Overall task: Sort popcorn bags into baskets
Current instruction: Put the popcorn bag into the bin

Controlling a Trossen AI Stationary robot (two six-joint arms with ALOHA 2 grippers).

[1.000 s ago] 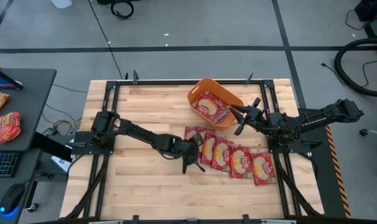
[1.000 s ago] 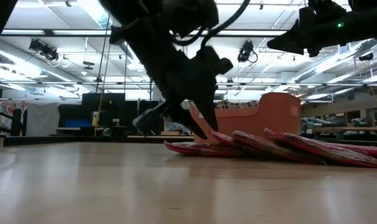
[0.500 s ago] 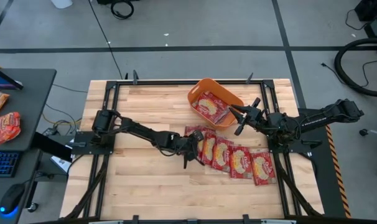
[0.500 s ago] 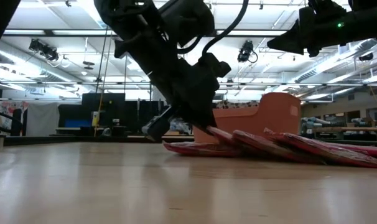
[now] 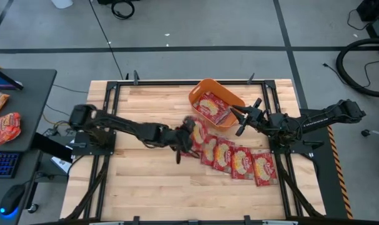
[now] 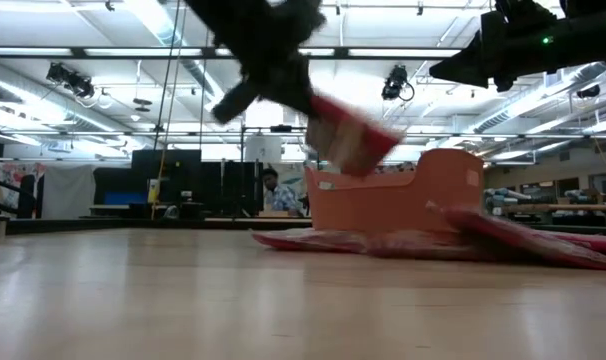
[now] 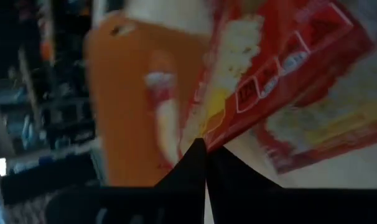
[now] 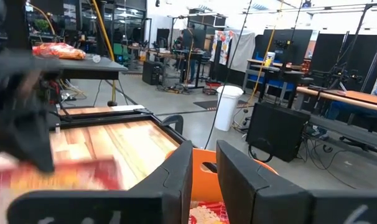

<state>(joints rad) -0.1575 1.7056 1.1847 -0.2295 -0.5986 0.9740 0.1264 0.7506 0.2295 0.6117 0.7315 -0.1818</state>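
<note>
My left gripper [image 5: 184,136] is shut on one red popcorn bag [image 6: 353,140] and holds it in the air just near-left of the orange tub [image 5: 216,103]. The tub stands at the far middle of the table with red bags [image 5: 211,107] inside. Several more bags [image 5: 236,157] lie in an overlapping row on the table, near-right of the tub. My right gripper [image 5: 242,119] is open and empty, hovering at the tub's right side; its fingers [image 8: 176,180] show with a gap between them. My left gripper pinches the bag's edge [image 7: 208,132] between its two shut fingers. The bag [image 7: 282,56] stands out beyond the fingertips toward the tub. It is lifted clear of the table and of the row of bags, tilted, its free end lower in the low view.
A dark side desk [image 5: 27,81] off the table's left holds two more red packets [image 5: 7,127] and a keyboard. Black frame rails [image 5: 108,106] run along the table's left and right. A person [image 6: 273,190] sits far behind the table. Bare wood lies at the near left.
My left gripper was down at the left end of the row of bags. It has taken hold of one bag and risen with it, moving toward the far edge and the tub. The bag is lifted clear of the row. The other bags stay put.
</note>
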